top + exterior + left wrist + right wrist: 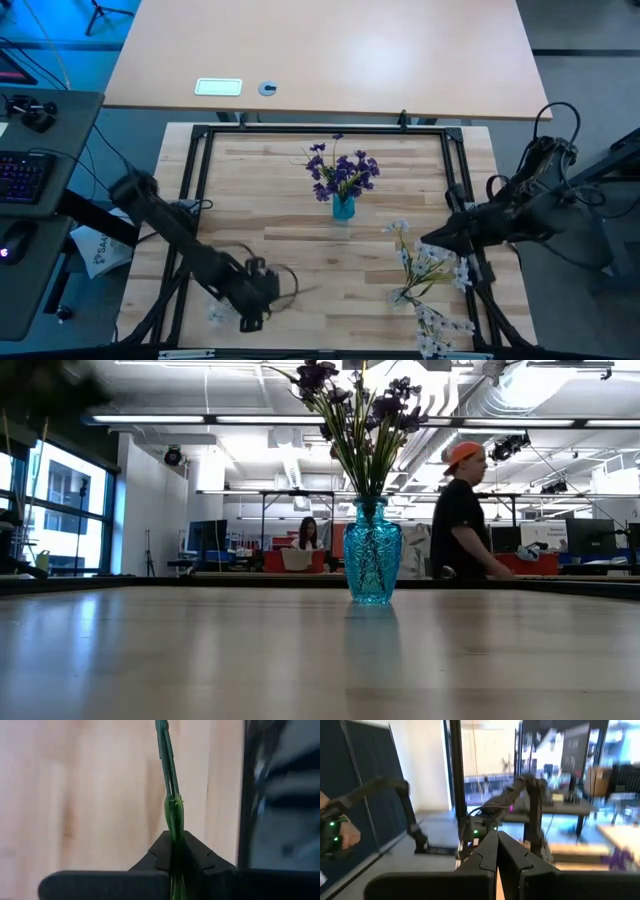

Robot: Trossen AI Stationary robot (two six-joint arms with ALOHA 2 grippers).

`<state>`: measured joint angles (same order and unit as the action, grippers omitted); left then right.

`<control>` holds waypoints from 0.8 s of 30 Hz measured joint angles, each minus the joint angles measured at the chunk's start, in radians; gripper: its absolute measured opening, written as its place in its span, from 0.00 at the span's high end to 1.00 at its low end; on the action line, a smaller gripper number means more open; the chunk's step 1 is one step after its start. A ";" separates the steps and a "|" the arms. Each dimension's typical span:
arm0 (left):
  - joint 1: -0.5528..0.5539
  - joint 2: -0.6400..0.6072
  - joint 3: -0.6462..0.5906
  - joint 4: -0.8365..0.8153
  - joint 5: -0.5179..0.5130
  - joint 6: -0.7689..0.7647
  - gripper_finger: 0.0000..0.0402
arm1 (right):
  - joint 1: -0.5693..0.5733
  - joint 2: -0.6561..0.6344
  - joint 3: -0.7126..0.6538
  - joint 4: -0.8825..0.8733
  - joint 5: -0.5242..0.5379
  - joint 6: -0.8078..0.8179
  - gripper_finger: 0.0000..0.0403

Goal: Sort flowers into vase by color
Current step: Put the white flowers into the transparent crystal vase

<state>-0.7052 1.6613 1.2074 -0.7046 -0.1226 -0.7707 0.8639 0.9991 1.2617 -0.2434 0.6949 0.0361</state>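
A blue glass vase (343,207) (372,565) stands at the middle of the wooden table toward the far edge, holding several dark purple flowers (340,170) (360,405). Several pale flowers (425,268) lie loose on the table at the near right. My left gripper (250,312) (173,851) is at the near left, slanting down, shut on a thin green flower stem (170,780). A pale blur (217,313) shows beside it; whether that is its bloom I cannot tell. My right gripper (430,241) (497,857) hovers shut and level over the right side, holding nothing. My left gripper pinches the green stem (173,817) between its two fingers (192,855). The fingers slant down from above and lie along the stem. It runs straight out past the fingertips over the wood. Which end of the stem they have is hidden by the gripper.
A black metal frame (195,180) borders the table's left, far and right sides. A second tabletop (330,50) lies beyond the far edge. People (462,510) show in the room behind. Bare wood lies between the vase and the near edge.
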 joint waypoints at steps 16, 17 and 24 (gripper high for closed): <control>0.203 -0.272 0.372 0.033 -0.311 -0.261 1.00 | -0.175 0.155 0.164 0.128 0.168 -0.490 0.93; 0.218 -0.272 0.394 0.039 -0.300 -0.282 1.00 | -0.187 0.184 0.207 0.073 0.182 -0.510 0.90; 0.298 -0.272 0.464 0.250 -0.228 -0.360 1.00 | -0.251 0.395 0.499 -0.277 0.229 -0.693 0.63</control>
<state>-0.4073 1.3891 1.6718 -0.4545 -0.3503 -1.1310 0.6126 1.3942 1.7604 -0.5203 0.9242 -0.6570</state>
